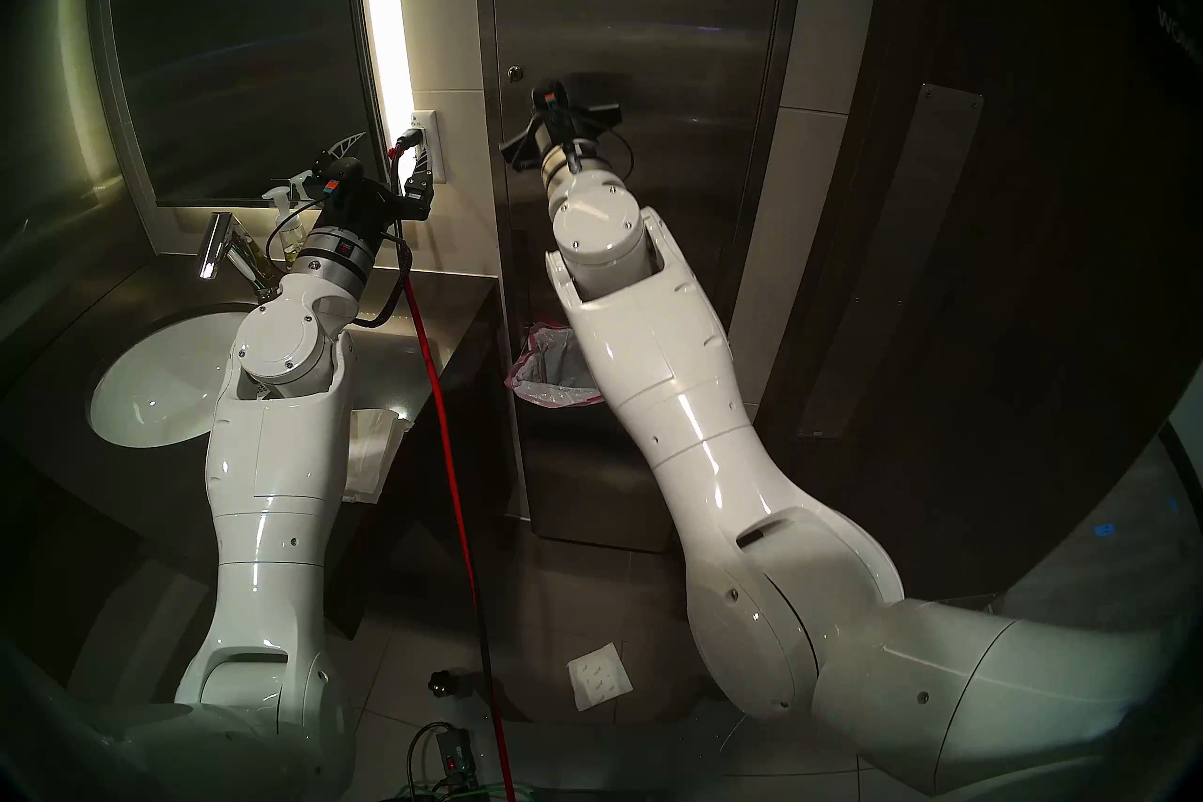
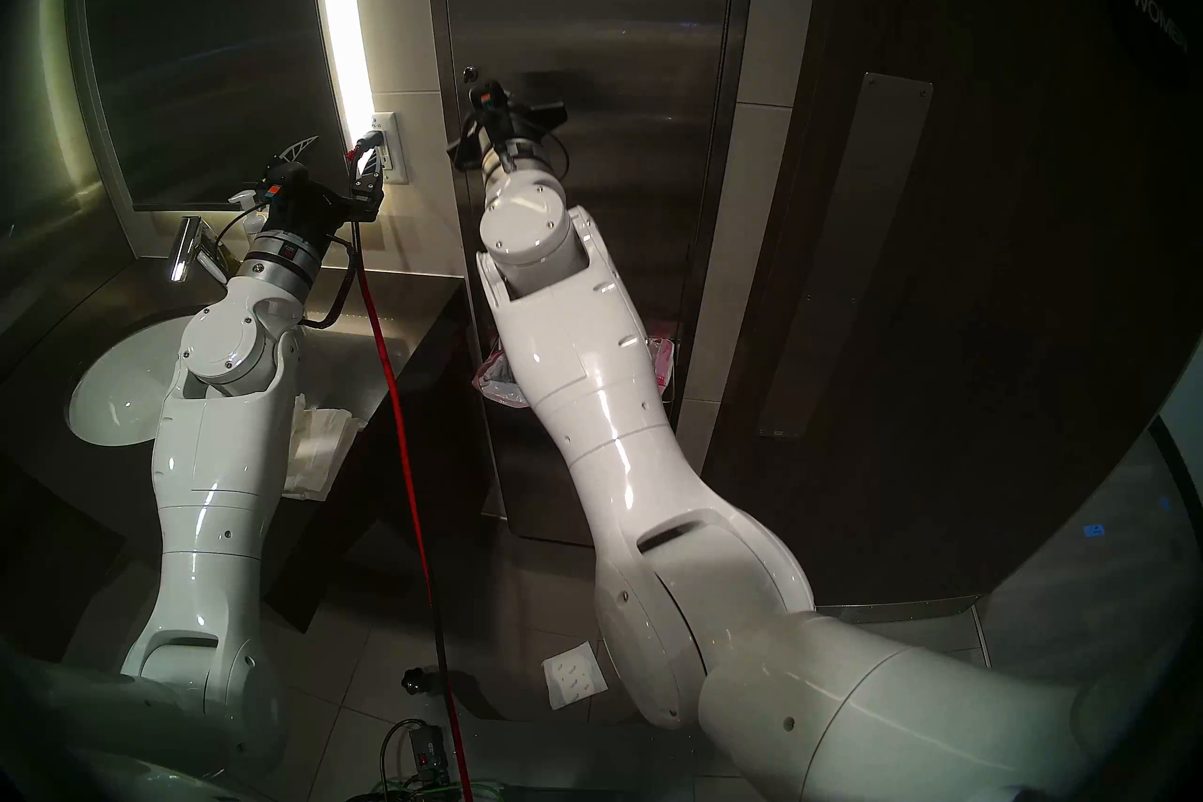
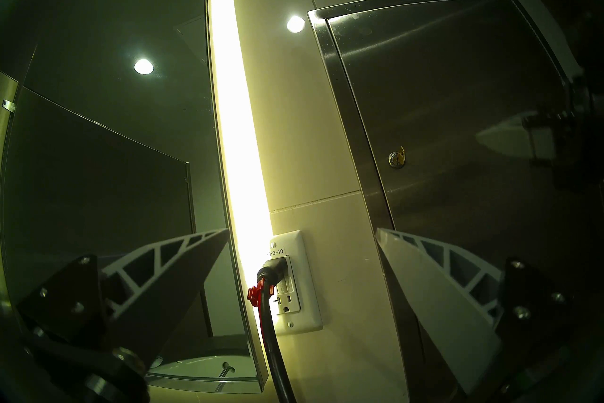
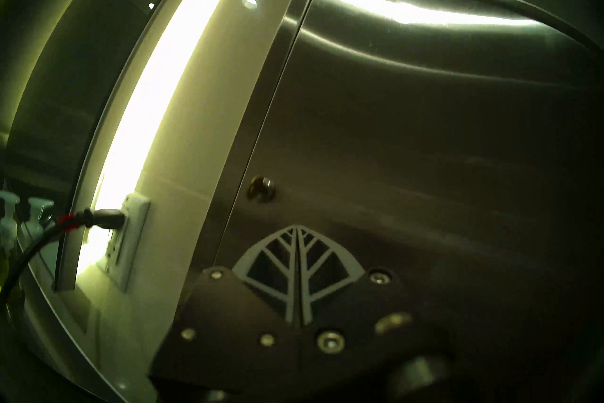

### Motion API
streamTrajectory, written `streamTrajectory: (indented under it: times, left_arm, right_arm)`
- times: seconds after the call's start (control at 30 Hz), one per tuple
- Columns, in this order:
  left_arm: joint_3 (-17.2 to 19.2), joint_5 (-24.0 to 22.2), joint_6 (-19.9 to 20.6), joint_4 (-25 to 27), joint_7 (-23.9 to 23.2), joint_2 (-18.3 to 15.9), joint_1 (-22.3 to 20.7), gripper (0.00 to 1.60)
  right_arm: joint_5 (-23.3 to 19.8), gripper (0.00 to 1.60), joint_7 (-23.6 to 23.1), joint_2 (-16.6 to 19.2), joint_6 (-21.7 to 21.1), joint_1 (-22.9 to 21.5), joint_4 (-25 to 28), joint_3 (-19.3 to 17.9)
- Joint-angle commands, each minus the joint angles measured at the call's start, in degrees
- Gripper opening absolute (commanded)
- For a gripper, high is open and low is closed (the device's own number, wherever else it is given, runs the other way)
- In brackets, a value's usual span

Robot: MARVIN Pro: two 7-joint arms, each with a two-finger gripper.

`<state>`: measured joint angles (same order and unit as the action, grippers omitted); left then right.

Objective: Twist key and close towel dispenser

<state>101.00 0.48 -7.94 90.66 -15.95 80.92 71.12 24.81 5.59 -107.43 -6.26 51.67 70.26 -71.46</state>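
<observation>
The left gripper (image 3: 300, 248) stands open before the wall outlet (image 3: 295, 281), well to the left of the towel dispenser (image 1: 651, 65). The key (image 4: 255, 187) sits in the round lock (image 4: 268, 185) near the steel door's left edge, its shaft poking straight out from the panel. The right gripper (image 4: 298, 229), fingers pressed together and empty, is the nearer one: the key lies just above and left of its tips.

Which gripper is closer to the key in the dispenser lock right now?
Right. The right gripper, jaws shut, sits just below the key without touching it. The left gripper, jaws open, is off to the key's left by the wall outlet, clearly farther away.
</observation>
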Motion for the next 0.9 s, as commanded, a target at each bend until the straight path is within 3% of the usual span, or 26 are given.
streamTrajectory:
  times: [0.0, 0.47, 0.5, 0.53, 0.57, 0.6, 0.87]
  left_arm:
    - [-0.16, 0.02, -0.17, 0.64, 0.02, -0.07, -0.99, 1.6]
    - [-0.23, -0.05, -0.17, 0.64, 0.03, -0.18, -1.0, 1.6]
    - [-0.23, -0.05, -0.17, 0.64, 0.03, -0.19, -1.01, 1.6]
    - [-0.23, -0.05, -0.17, 0.64, 0.03, -0.19, -1.01, 1.6]
    - [-0.24, -0.05, -0.17, 0.64, 0.03, -0.19, -1.02, 1.6]
    - [-0.26, -0.06, -0.17, 0.64, 0.04, -0.21, -1.02, 1.6]
    - [-0.31, -0.09, -0.17, 0.64, 0.05, -0.27, -1.05, 1.6]
  right_arm:
    - [0.72, 0.0, 2.4, 2.12, 1.36, 6.49, 4.03, 2.35]
    - [2.23, 0.0, 8.61, 9.95, 3.12, 17.85, 12.95, 6.97]
    - [2.24, 0.22, 9.04, 10.28, 3.2, 18.37, 13.47, 7.26]
    - [2.24, 0.22, 9.04, 10.28, 3.2, 18.37, 13.47, 7.26]
    - [2.29, 0.68, 9.74, 11.51, 3.48, 20.23, 15.19, 7.91]
    - [2.47, 1.6, 10.96, 12.37, 3.68, 21.71, 16.54, 8.67]
    - [2.81, 1.6, 15.18, 15.15, 4.02, 27.49, 22.14, 11.04]
